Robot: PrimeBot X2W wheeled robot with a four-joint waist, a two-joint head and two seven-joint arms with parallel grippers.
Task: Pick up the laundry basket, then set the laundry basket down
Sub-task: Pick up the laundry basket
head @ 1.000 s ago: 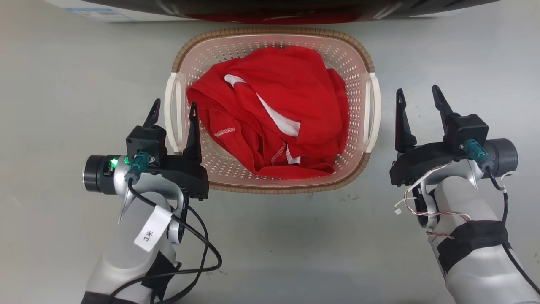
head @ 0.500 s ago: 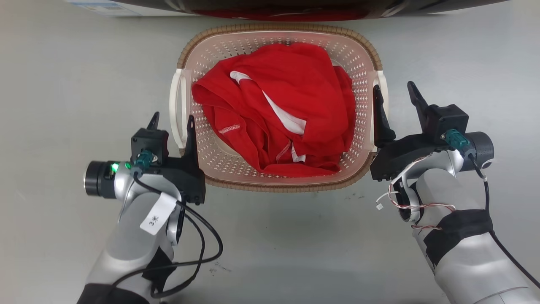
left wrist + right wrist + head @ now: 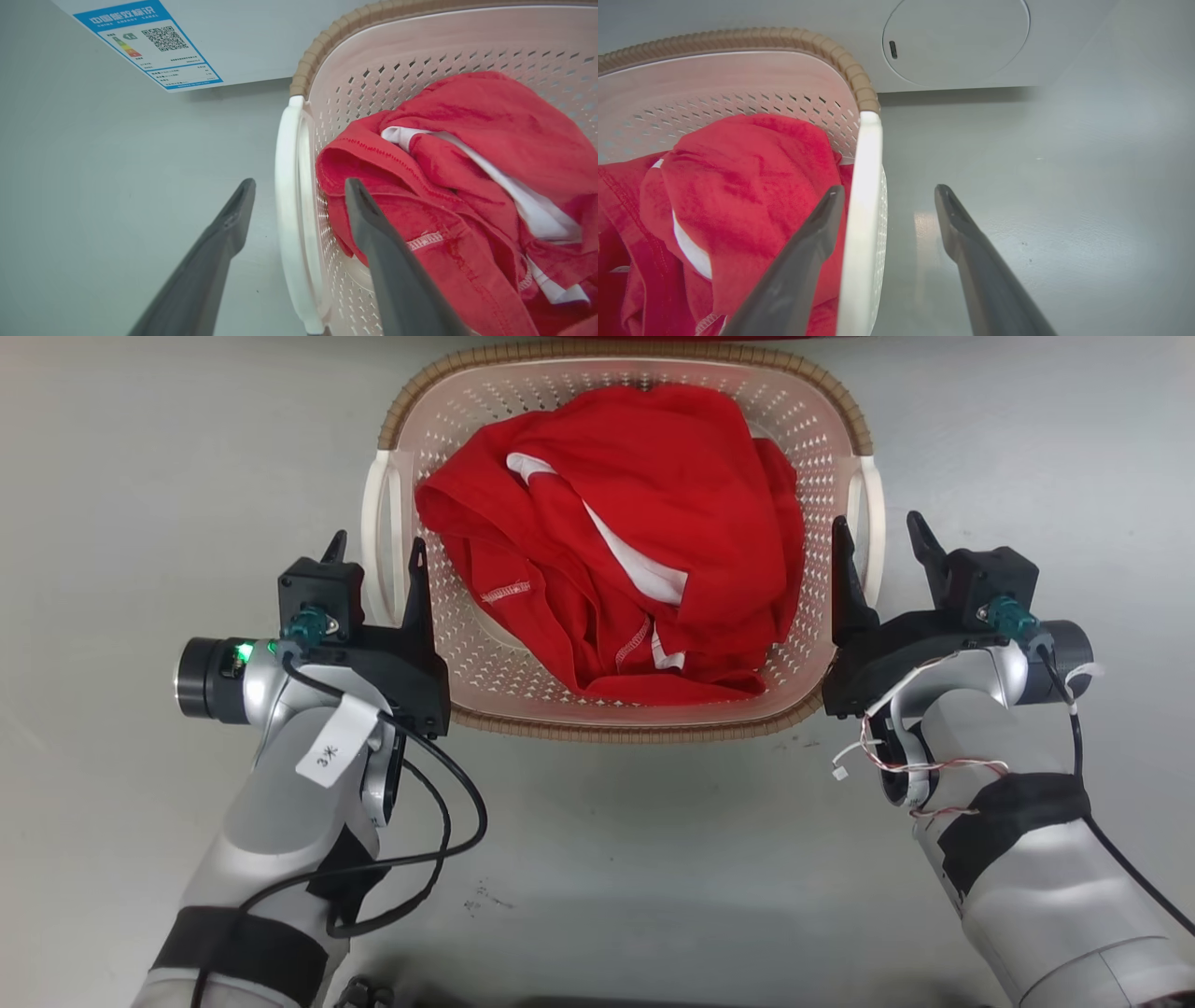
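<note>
left gripper (image 3: pixel 376 545) fingers open, straddling the white left handle (image 3: pixel 372 504) of the laundry basket (image 3: pixel 607 730), one finger inside, one outside. right gripper (image 3: pixel 876 527) open too, straddling the right handle (image 3: pixel 878 490). basket sits on the grey floor (image 3: pixel 140 476), red clothes (image 3: pixel 644 523) inside. white panel with blue label (image 3: pixel 154 42) beyond.

Laundry area is indicated: white appliance (image 3: pixel 261 42) with energy label (image 3: pixel 147 44) is seen at 11 o'clock in left wrist view; laundry basket (image 3: pixel 616 732) is loaded with red clothes (image 3: pixel 653 504).
</note>
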